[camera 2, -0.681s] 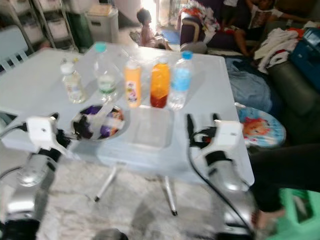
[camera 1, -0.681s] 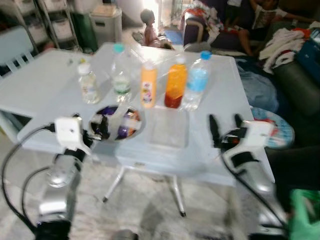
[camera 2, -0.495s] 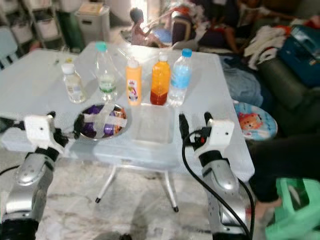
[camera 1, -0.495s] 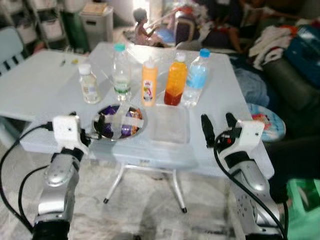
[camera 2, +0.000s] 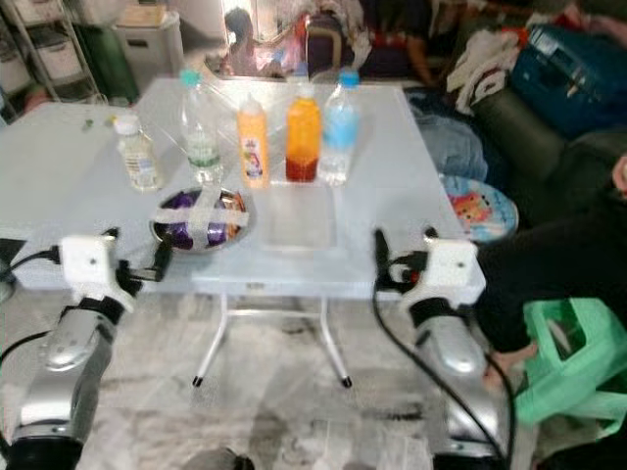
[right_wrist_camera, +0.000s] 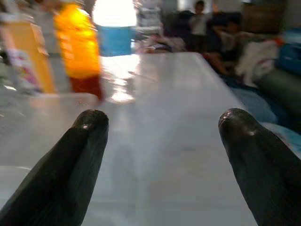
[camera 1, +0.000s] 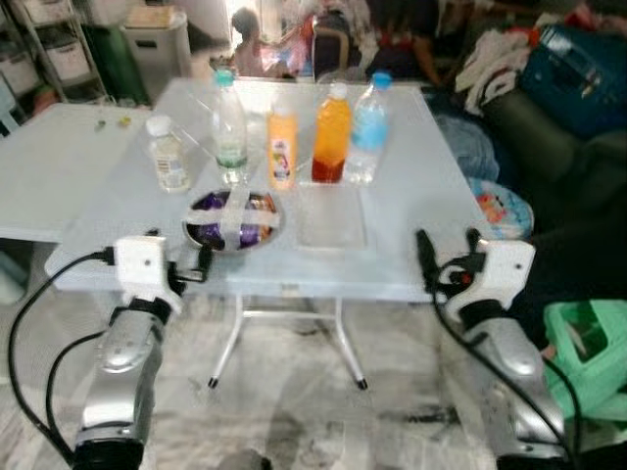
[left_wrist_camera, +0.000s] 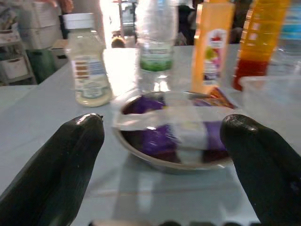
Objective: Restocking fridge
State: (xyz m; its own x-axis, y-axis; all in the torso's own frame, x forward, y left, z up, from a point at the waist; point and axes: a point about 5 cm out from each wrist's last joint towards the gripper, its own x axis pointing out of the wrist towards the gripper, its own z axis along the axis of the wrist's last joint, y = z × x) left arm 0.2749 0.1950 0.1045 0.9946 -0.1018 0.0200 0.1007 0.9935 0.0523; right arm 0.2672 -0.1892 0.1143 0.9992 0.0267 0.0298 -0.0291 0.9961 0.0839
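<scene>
Five bottles stand in a row on the pale table: a small pale bottle, a clear water bottle, a yellow bottle, an orange juice bottle and a blue-labelled water bottle. In front of them sit a metal bowl of purple packets under tape and an empty clear plastic tub. My left gripper is open at the table's front edge, facing the bowl. My right gripper is open at the front right corner, facing the empty right part of the table.
A second pale table adjoins on the left. A green plastic stool and a person's dark leg are close on the right. A sofa with clothes, people and storage shelves lie behind. Marble floor spreads below.
The whole view has pulled back, so the table looks smaller and farther. Both grippers, earlier over the table's front part, now sit at its front edge, still open.
</scene>
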